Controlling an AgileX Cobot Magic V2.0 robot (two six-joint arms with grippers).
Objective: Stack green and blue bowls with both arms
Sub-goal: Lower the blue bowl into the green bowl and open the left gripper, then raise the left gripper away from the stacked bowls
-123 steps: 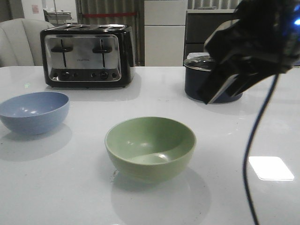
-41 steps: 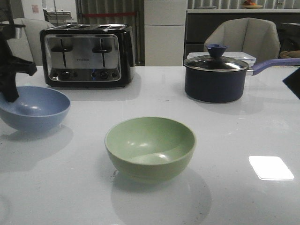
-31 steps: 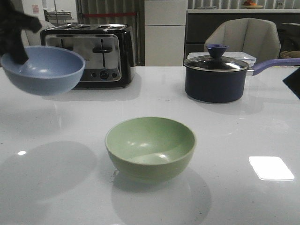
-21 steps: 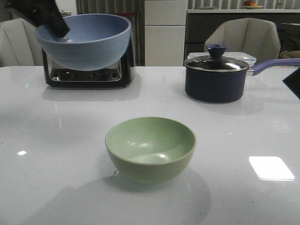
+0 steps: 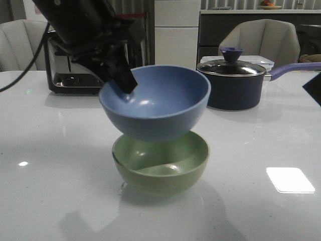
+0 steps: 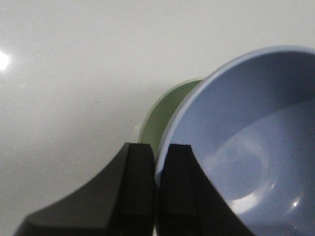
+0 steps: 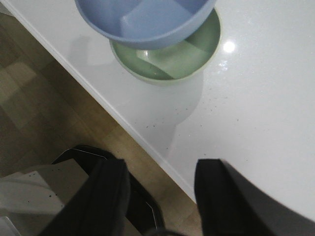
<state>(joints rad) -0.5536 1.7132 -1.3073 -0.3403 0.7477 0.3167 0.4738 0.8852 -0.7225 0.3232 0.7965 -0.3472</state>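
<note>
Blue bowl (image 5: 155,103) hangs over green bowl (image 5: 160,160), blocking entry from above. Left pincer (image 5: 123,80) and arm crowd bowl's back-left rim. Toaster (image 5: 65,75) behind left, lidded pot (image 5: 233,85) behind right. Worktop (image 5: 60,191) open in front and on both sides of bowls.

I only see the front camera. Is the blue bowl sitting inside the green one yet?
Observer: Not fully. In the right wrist view the blue bowl is above the green bowl, off-centre.
Operator: Is the left claw really holding it?
Observer: Yes. The left wrist view shows the left claw pinching the bowl's rim, one finger inside, one outside.
Operator: What's the other claw doing?
Observer: The right claw is open, holding nothing, near the table edge.
</note>
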